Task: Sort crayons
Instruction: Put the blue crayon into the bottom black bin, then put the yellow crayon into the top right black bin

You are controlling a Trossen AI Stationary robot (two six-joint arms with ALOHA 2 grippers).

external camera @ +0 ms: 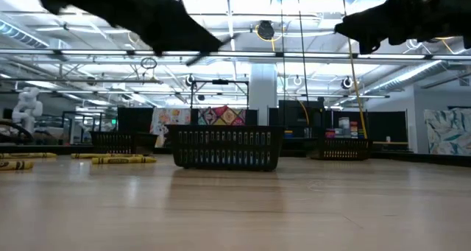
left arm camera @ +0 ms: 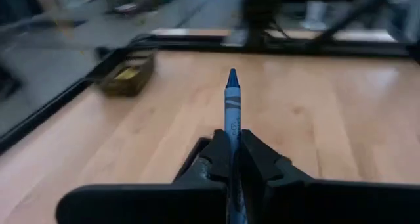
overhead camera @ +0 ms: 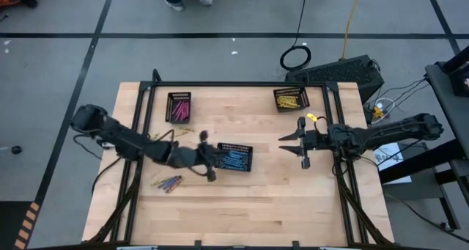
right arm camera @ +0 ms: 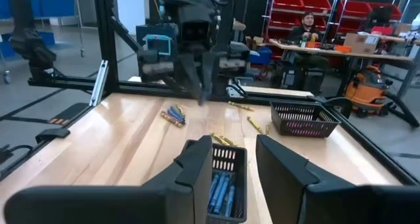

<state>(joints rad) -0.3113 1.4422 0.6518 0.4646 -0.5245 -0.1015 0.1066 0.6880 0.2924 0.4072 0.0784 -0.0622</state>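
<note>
A blue crayon [left arm camera: 232, 109] is clamped upright between the closed fingers of the left tool [overhead camera: 207, 155], stretched low across centre frame beside the blue-filled tray [overhead camera: 234, 157]. The right tool [overhead camera: 299, 142] is held spread open, centre-right, above the surface [overhead camera: 264, 199].

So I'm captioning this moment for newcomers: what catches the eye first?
The left gripper pinches a blue wax crayon beside the black mesh tray of blue crayons at mid-table. The right gripper hangs open nearby, and a few loose crayons lie toward the table's near-left.
</note>
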